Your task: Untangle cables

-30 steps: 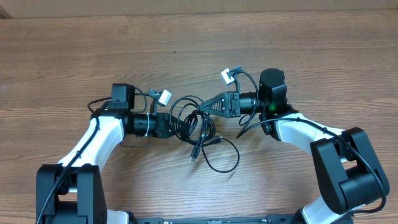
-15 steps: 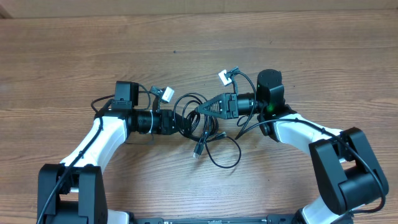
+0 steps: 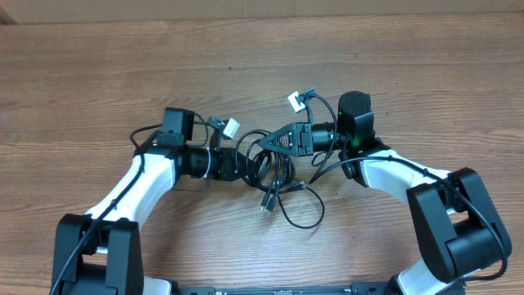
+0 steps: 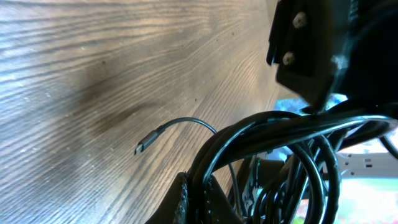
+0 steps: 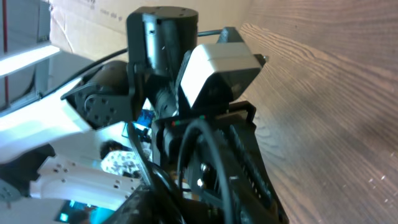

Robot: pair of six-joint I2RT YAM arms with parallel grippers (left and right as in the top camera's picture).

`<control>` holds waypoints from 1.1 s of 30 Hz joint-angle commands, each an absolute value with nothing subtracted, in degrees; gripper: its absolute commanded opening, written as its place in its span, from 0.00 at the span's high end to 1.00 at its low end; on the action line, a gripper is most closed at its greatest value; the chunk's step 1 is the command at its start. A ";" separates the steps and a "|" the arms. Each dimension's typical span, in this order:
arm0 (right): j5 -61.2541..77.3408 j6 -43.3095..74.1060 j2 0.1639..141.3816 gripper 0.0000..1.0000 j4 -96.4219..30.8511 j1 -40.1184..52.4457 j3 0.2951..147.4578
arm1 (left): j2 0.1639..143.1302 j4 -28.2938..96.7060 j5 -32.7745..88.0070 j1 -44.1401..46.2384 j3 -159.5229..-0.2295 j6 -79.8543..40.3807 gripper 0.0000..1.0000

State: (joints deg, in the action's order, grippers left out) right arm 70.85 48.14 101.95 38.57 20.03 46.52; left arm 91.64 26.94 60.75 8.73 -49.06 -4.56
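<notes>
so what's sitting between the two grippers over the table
The cables: their tangled loops fill the gap between the left gripper and the right gripper, clearest in the overhead view.

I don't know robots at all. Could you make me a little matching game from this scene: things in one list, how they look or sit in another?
Things:
1. left gripper
2. cables
3. table
4. plug end

Descriptions:
A. brown wood grain
B. shut on the cables
C. black, looped in a tangle
D. sticks out alone from the tangle

Pairs: 1-B, 2-C, 3-A, 4-D
</notes>
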 commanded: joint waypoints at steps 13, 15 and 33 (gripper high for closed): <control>70.48 47.92 101.01 0.96 38.22 20.58 47.29 | 91.59 26.79 60.60 9.89 -48.90 -5.34 0.96; 70.04 47.88 101.01 0.96 38.24 20.56 47.29 | 91.59 27.55 60.60 9.93 -48.90 -4.84 0.96; 51.37 26.81 101.01 0.96 16.73 19.64 47.27 | 91.59 47.22 65.21 9.93 -48.90 11.77 0.96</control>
State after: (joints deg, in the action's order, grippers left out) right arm 61.08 34.11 101.91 19.42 20.25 46.59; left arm 91.66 45.69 61.49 9.67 -49.06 5.63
